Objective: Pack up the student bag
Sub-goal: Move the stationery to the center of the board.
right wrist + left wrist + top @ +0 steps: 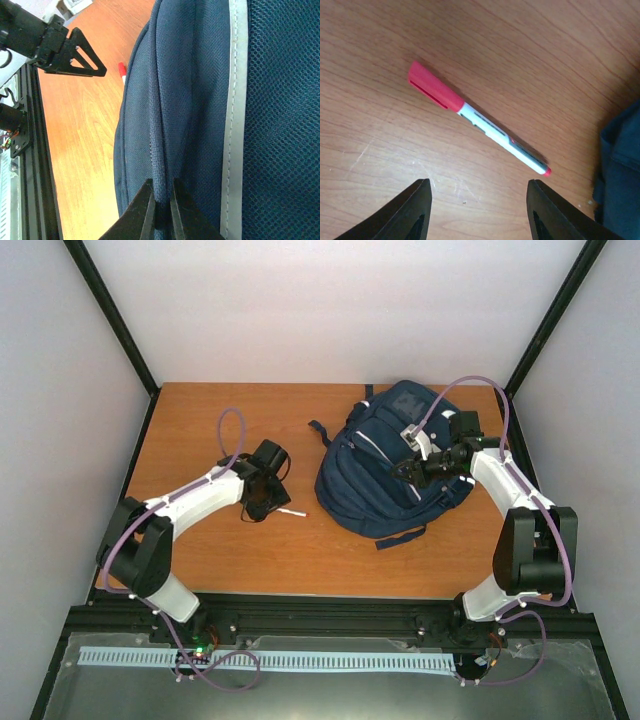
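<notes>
Now drop parted left fingers (415, 215) astride pen (480, 122), left of student bag (365, 485), with right fingers (142, 215) clamped on its seam (157, 125).

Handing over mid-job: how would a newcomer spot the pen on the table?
On the wooden table, look left of the navy student bag, just by the left gripper. The pen lies flat there: slim white barrel, red cap, the only small loose item.
</notes>
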### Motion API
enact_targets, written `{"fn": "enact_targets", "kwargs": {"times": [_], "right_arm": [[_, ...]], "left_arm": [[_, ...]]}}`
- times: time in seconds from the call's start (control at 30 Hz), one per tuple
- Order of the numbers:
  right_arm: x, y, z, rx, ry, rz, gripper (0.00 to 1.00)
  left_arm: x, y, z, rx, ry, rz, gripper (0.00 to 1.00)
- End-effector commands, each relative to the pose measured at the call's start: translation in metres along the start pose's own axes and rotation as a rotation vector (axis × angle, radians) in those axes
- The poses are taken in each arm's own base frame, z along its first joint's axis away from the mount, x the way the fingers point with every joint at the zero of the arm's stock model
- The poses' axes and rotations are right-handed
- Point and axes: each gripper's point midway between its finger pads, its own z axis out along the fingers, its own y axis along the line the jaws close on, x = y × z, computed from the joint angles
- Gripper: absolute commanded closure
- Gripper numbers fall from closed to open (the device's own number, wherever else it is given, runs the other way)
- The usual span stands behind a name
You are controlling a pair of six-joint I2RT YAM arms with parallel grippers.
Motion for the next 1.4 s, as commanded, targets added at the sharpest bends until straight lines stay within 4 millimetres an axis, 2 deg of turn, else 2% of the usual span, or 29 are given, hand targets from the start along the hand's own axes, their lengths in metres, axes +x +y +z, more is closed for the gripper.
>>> {"fn": "enact_targets", "kwargs": {"times": [0.0, 0.37, 0.8, 0.93, 1.07, 1.17, 1.27, 1.37], "right_arm": [[-0.011, 0.014, -0.005, -0.041, -0.040, -0.031, 0.94], [-0.014, 0.017, -0.008, -0.034, -0.050, -0.031, 0.96], [-0.013, 0.017, -0.007, -0.044, -0.046, -0.021, 0.97], [-0.013, 0.018, -0.007, -0.046, -0.047, -0.023, 0.97], [-0.015, 0.019, -0.008, -0.047, -0.051, -0.026, 0.97], [-0.014, 0.020, -0.008, -0.048, -0.051, -0.026, 0.97], [-0.015, 0.020, -0.009, -0.048, -0.052, -0.026, 0.97], [-0.015, 0.021, -0.010, -0.047, -0.053, -0.029, 0.97]], "left_arm": [[-0.004, 0.008, 0.015, -0.028, 0.039, -0.105, 0.46], [-0.013, 0.012, 0.045, -0.007, 0.121, -0.248, 0.47], [-0.021, -0.002, 0.067, -0.028, 0.153, -0.230, 0.50], [-0.019, -0.007, 0.076, -0.058, 0.202, -0.189, 0.66], [-0.024, -0.007, 0.083, -0.110, 0.218, -0.108, 0.69], [-0.025, -0.011, 0.089, -0.110, 0.238, -0.039, 0.77], [-0.023, -0.019, 0.096, -0.090, 0.282, 0.048, 0.83], [-0.022, -0.030, 0.098, -0.057, 0.323, 0.150, 0.85]]}}
